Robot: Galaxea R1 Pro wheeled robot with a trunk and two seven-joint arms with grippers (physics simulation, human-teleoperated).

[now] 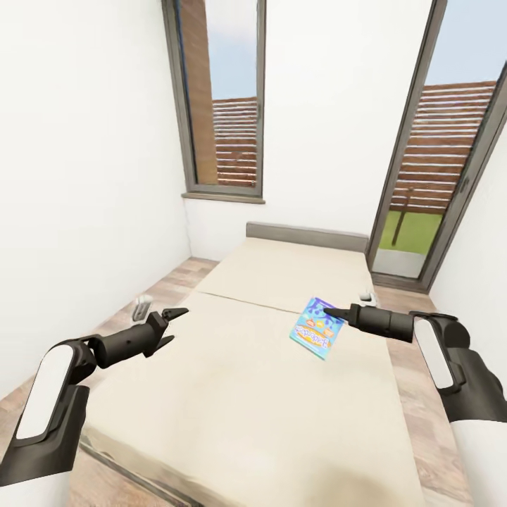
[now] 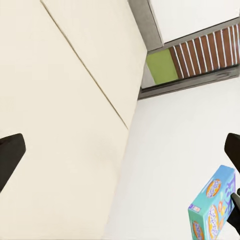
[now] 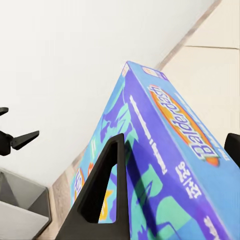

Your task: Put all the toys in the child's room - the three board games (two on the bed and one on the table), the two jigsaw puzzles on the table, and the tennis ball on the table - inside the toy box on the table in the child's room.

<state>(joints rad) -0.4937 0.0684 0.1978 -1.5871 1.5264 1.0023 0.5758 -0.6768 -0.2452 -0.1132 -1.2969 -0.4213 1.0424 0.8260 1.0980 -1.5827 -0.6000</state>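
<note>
A flat blue board game [image 1: 317, 328] with orange lettering hangs tilted just above the beige bed [image 1: 239, 401], right of its middle. My right gripper [image 1: 338, 312] is shut on the box's far edge. In the right wrist view the box [image 3: 175, 150] sits between the dark fingers [image 3: 107, 195]. The left wrist view shows the same box [image 2: 210, 207] held in my right gripper. My left gripper [image 1: 171, 325] hovers open and holding nothing over the bed's left side, well apart from the box. Toy box and table are out of view.
A grey headboard [image 1: 306, 236] closes the bed's far end. A tall grey-framed window [image 1: 222, 105] stands behind it, a glass door [image 1: 436, 176] at the right. Narrow strips of wood floor [image 1: 165, 285] run along both sides of the bed between white walls.
</note>
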